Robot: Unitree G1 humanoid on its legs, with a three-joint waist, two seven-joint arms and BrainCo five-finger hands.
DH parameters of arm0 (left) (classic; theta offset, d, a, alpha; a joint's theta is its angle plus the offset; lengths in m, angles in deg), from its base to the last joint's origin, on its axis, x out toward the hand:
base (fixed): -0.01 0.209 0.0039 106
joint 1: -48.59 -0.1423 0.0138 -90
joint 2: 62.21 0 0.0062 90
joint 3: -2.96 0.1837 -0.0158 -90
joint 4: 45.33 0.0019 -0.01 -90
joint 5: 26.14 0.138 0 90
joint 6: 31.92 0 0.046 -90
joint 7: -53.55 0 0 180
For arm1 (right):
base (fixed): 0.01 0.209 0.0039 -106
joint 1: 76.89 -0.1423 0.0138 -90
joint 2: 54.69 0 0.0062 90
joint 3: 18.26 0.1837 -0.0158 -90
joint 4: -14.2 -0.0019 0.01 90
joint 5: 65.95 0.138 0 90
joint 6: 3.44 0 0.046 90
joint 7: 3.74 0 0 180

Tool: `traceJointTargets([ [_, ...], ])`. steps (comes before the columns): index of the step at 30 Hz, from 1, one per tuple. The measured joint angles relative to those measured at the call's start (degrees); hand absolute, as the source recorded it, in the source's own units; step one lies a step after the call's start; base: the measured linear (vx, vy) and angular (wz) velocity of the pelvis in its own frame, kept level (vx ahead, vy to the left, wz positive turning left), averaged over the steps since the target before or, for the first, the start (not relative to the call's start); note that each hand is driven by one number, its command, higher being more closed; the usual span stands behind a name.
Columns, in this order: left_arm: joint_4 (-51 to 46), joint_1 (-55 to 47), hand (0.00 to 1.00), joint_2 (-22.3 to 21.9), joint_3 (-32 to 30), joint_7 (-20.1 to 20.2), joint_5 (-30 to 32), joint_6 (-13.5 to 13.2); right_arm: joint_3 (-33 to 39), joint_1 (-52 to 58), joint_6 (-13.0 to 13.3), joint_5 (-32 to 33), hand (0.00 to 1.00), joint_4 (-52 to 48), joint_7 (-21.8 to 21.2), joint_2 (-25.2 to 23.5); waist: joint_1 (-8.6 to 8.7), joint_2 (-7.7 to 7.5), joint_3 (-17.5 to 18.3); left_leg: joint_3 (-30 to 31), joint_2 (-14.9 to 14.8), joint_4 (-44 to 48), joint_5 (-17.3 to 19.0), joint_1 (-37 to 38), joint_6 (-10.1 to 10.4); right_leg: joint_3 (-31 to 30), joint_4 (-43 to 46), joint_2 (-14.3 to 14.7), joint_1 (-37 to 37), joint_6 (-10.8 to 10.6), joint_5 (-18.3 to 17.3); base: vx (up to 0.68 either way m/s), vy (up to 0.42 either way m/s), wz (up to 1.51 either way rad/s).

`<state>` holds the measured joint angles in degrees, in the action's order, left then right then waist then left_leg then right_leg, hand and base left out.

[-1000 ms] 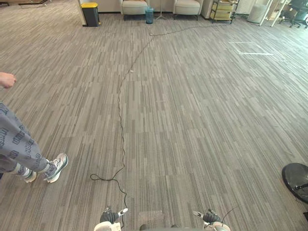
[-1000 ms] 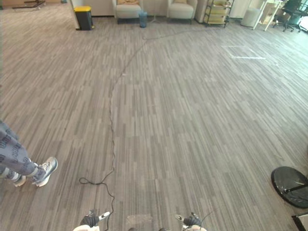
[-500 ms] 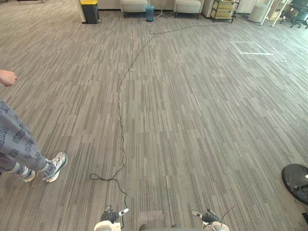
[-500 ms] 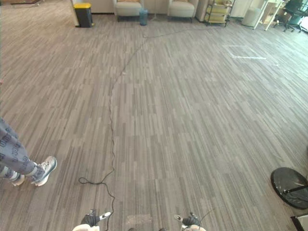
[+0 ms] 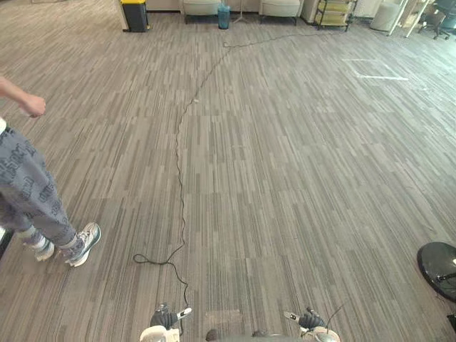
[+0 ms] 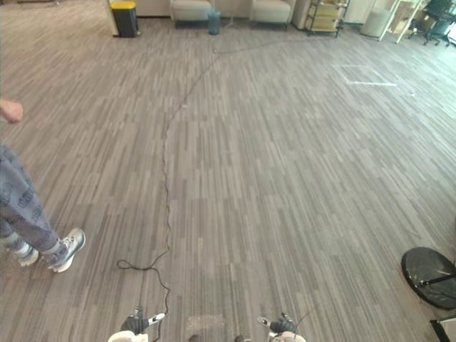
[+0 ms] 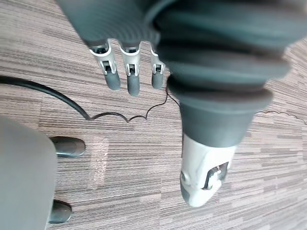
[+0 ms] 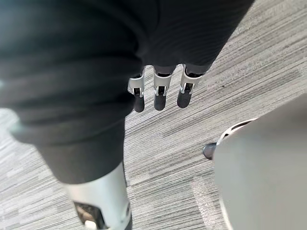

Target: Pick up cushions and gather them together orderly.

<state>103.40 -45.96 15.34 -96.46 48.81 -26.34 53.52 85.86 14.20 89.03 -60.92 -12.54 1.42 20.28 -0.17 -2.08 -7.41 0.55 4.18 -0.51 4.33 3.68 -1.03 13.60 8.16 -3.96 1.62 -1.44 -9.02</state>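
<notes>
Although the far furniture has slid toward the top edge, that is only the head camera tipping down. The real change is at the left, where the person in grey patterned trousers and pale trainers (image 5: 28, 192) has straightened and come further in, one arm out. By this, nothing of the task has begun. Next comes the robot's left hand (image 7: 133, 79), its silver dark-tipped fingers straight, slack and empty above the grey short-pile carpet (image 5: 299, 164), which is laid in fine streaked planks and looks flat and firm. The right hand (image 8: 160, 93) hangs the same way, holding nothing. Where the cushions lie cannot be told; the pale upholstered armchairs (image 6: 189, 8) at the far wall seem the likeliest place, so a walk probably comes first. At the right rests a glossy black round disc base (image 5: 436, 267).
</notes>
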Motion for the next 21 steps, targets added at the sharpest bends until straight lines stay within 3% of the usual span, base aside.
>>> traceJointTargets([
  [1,-1.20,0.44,0.00,-0.27,-1.07,0.00,-0.13,0.16,0.50,0.42,0.09,-0.02,0.00,-1.43,0.08,-0.24,-0.33,-0.04,-1.28,-0.35,-0.10,7.61,4.44,-3.04,0.32,-0.15,2.82,-0.34,-0.36,0.50,-2.44,0.04,-0.039,0.20],
  [2,-1.85,0.40,0.00,-0.53,-1.50,-0.01,-0.16,0.19,0.50,0.73,0.19,-0.02,0.00,-2.07,0.10,-0.24,-0.51,0.07,-1.54,-0.86,-0.45,11.05,6.40,-4.33,0.45,-0.29,3.86,-0.32,-0.58,0.54,-3.26,0.05,-0.039,-0.14],
  [3,-3.55,0.11,0.00,-1.41,-3.08,0.00,-0.40,0.21,0.47,1.67,0.29,-0.01,0.00,-4.09,0.21,-0.17,-1.71,1.05,-2.26,-2.69,-2.09,20.63,10.90,-6.89,0.87,-0.77,6.94,0.32,-0.58,1.00,-5.65,0.07,-0.031,-0.22],
  [5,-5.36,0.01,0.00,-2.14,-4.10,0.20,-0.68,0.28,0.22,2.39,0.40,0.02,0.00,-6.29,0.58,-0.15,-1.70,0.89,-2.99,-7.52,-4.78,35.49,13.41,-13.49,1.94,-1.03,8.86,0.28,-0.47,1.82,-7.93,0.14,-0.027,-0.15],
  [6,-6.20,-0.13,0.00,-2.68,-4.93,0.22,-1.19,0.21,0.20,2.34,0.34,-0.01,0.00,-6.29,0.62,-0.10,-2.15,1.20,-3.16,-9.12,-6.41,38.80,14.13,-15.24,1.75,-1.02,8.88,0.40,-0.10,2.09,-8.24,0.19,-0.013,-0.10],
  [7,-6.92,-0.10,0.00,-2.89,-5.25,0.17,-1.69,0.07,0.31,2.19,0.32,0.02,0.00,-6.34,0.84,0.07,-2.21,1.54,-3.71,-10.85,-8.95,41.52,15.27,-17.95,2.86,-1.00,8.84,0.36,1.26,2.04,-8.92,0.31,0.034,-0.12],
  [9,-7.49,-0.10,0.00,-2.96,-5.18,0.19,-2.28,-0.13,0.37,2.22,0.19,-0.02,0.00,-6.32,1.14,-0.03,-2.54,1.54,-3.84,-11.77,-10.29,38.87,15.01,-21.02,3.23,-1.24,8.51,-1.32,3.37,0.49,-10.34,0.36,0.104,-0.07],
  [11,-7.84,0.01,0.00,-3.30,-5.12,0.22,-2.35,-0.25,0.35,2.13,0.14,-0.05,0.00,-6.28,1.24,0.07,-3.08,1.61,-3.79,-11.93,-9.74,31.64,11.84,-23.45,3.41,-1.83,7.06,-3.39,5.27,-0.92,-11.83,0.42,0.238,-0.14],
  [12,-8.56,-0.05,0.00,-3.37,-5.08,0.32,-2.67,-0.27,0.18,1.91,0.04,-0.05,0.00,-6.20,1.33,0.00,-3.40,1.31,-3.67,-11.99,-8.86,27.97,6.07,-24.82,3.52,-2.73,5.25,-4.96,6.79,-2.10,-12.50,0.34,0.209,-0.16],
  [13,-8.61,-0.10,0.00,-3.40,-5.08,0.31,-2.82,-0.28,0.05,1.86,-0.03,-0.05,0.00,-6.19,1.36,-0.04,-3.60,1.09,-3.51,-12.20,-8.47,27.03,4.08,-24.91,3.48,-3.12,4.62,-5.49,7.18,-2.21,-12.57,0.53,0.301,-0.35],
  [14,-8.46,0.01,0.00,-2.84,-4.70,0.32,-2.88,-0.32,-0.45,1.13,-0.23,-0.06,0.00,-5.63,1.42,-0.42,-3.80,-0.24,-2.38,-14.96,-6.48,26.58,3.96,-24.24,1.15,-5.53,1.45,-7.67,8.31,-1.85,-11.14,0.47,0.224,-0.31],
  [15,-8.43,0.10,0.00,-2.77,-4.73,0.31,-2.89,-0.30,-0.60,0.58,-0.23,-0.06,0.00,-5.57,1.26,-0.65,-3.55,-0.34,-2.40,-15.26,-6.47,27.61,4.38,-24.38,0.35,-6.59,1.04,-7.72,8.33,-1.52,-9.95,0.69,0.354,-0.37],
  [16,-8.57,0.11,0.00,-2.63,-5.27,0.42,-3.75,-0.25,-0.75,-0.09,-0.25,-0.28,0.00,-5.83,0.94,-1.82,-3.75,-0.64,-2.48,-15.86,-7.14,30.93,5.38,-24.99,-0.60,-9.27,0.26,-8.15,8.79,-1.97,-5.50,0.62,0.366,-0.32],
  [17,-9.49,0.21,0.00,-2.60,-6.00,0.58,-4.46,-1.10,0.36,-0.33,-0.20,-0.45,0.00,-6.29,0.79,-3.36,-5.26,-1.06,-2.50,-16.74,-8.43,39.71,5.38,-27.92,-1.29,-12.19,1.97,-8.60,9.42,-3.31,-1.57,0.49,0.327,-0.37],
  [18,-9.70,0.17,0.00,-2.64,-5.78,0.51,-4.35,-1.23,0.72,0.16,-0.24,-0.45,0.00,-6.21,0.79,-3.59,-5.25,-1.66,-2.03,-17.03,-7.51,38.40,7.50,-27.31,-0.88,-12.61,3.81,-9.01,9.24,-3.76,-1.33,0.44,0.324,-0.30],
  [19,-9.56,-0.36,0.00,-3.20,-4.72,0.34,-4.30,-1.24,0.96,1.58,-0.17,-0.45,0.00,-6.43,0.74,-3.42,-5.42,-1.16,-0.75,-15.78,-7.03,32.26,8.43,-24.24,-1.58,-12.47,8.84,-8.79,7.91,-4.21,-1.51,0.35,0.253,-0.04],
  [20,-8.80,-0.36,0.00,-2.21,-3.64,0.42,-3.83,-1.12,0.92,1.88,-0.23,-0.46,0.00,-6.43,0.50,-3.53,-5.41,-2.12,-0.48,-15.57,-4.51,30.75,12.56,-20.78,-2.26,-13.44,20.93,-10.60,4.00,-5.47,-1.19,0.53,0.319,0.19],
  [21,-7.88,0.33,0.00,-1.08,-2.15,0.38,-3.70,-0.92,1.00,1.94,-0.25,-0.43,0.00,-6.93,0.43,-3.41,-4.44,-2.85,-0.88,-15.11,-2.70,30.01,14.46,-18.01,-3.33,-16.37,34.31,-11.36,-1.76,-7.65,5.36,0.55,0.255,0.34],
])
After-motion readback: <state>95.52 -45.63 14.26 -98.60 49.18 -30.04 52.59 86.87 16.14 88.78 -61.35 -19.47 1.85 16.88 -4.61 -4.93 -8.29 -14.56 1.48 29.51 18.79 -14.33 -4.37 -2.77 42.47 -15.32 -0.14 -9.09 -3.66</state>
